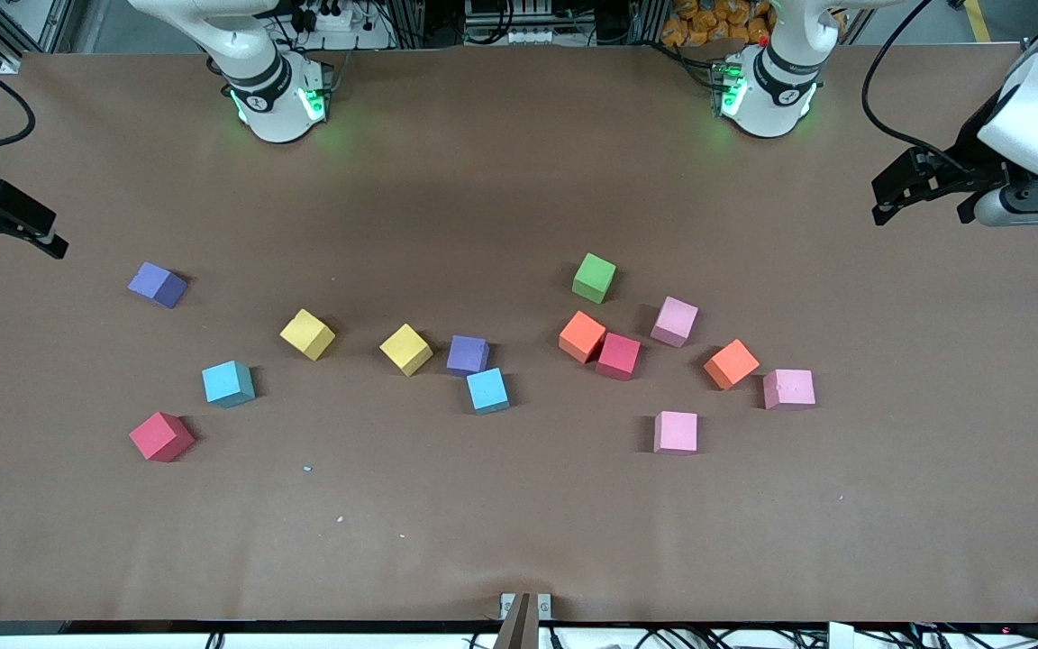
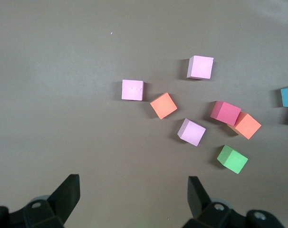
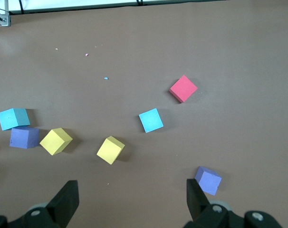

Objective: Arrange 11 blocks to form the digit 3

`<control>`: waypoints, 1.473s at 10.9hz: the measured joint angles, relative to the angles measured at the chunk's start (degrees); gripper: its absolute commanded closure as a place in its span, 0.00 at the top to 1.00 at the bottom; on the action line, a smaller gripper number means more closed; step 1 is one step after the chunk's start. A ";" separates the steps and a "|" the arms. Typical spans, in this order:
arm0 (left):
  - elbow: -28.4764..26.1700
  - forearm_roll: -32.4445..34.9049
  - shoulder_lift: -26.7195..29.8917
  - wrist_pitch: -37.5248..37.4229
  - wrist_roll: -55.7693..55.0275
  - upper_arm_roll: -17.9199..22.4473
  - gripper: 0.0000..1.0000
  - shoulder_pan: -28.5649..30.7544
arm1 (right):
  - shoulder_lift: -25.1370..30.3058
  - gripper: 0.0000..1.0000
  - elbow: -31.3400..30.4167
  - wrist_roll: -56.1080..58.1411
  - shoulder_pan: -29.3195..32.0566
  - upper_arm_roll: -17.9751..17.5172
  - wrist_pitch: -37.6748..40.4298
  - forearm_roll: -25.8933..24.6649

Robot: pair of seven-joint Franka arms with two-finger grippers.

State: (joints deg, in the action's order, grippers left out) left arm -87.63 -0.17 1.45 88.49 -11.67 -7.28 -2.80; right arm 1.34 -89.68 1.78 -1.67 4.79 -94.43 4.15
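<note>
Loose blocks lie across the middle of the table, and no digit 3 is in view. Toward the right arm's end lie a purple block (image 1: pixel 157 285), two yellow (image 1: pixel 307 334), two light blue (image 1: pixel 228 384), a red (image 1: pixel 161 436) and another purple (image 1: pixel 468 355). Toward the left arm's end lie a green block (image 1: pixel 594 277), two orange (image 1: pixel 582 336), a red (image 1: pixel 618 356) and three pink (image 1: pixel 675 433). My left gripper (image 1: pixel 924 214) (image 2: pixel 133 194) hangs open and empty over bare table at its end. My right gripper (image 1: pixel 19 251) (image 3: pixel 133 197) hangs open and empty, high above the table.
The brown table (image 1: pixel 519 541) carries a few small crumbs (image 1: pixel 307 469) nearer the front camera. The two arm bases (image 1: pixel 276 99) (image 1: pixel 767 95) stand along the table's edge farthest from that camera. A small mount (image 1: pixel 525 613) sits at the nearest edge.
</note>
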 measured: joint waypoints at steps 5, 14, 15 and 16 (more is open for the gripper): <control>-0.28 0.03 0.00 0.00 0.00 0.09 1.00 0.17 | 0.07 1.00 0.23 0.00 -0.71 -0.04 2.41 0.00; -1.19 -0.06 -0.07 -0.27 -0.60 0.24 1.00 0.63 | 0.24 1.00 0.23 0.00 -0.62 0.81 2.68 0.00; -1.92 -0.33 -0.27 -0.81 -0.66 0.28 1.00 0.77 | 0.23 1.00 0.22 0.00 -0.62 0.81 2.70 0.00; -2.85 -1.38 -0.83 -0.84 -0.65 0.14 1.00 0.70 | 0.23 1.00 0.22 0.00 -0.62 0.81 2.72 0.00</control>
State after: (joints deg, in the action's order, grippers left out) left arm -90.49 -1.55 0.62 87.65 -12.33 -7.14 -2.10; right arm 1.57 -89.47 1.78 -2.29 5.60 -91.72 4.15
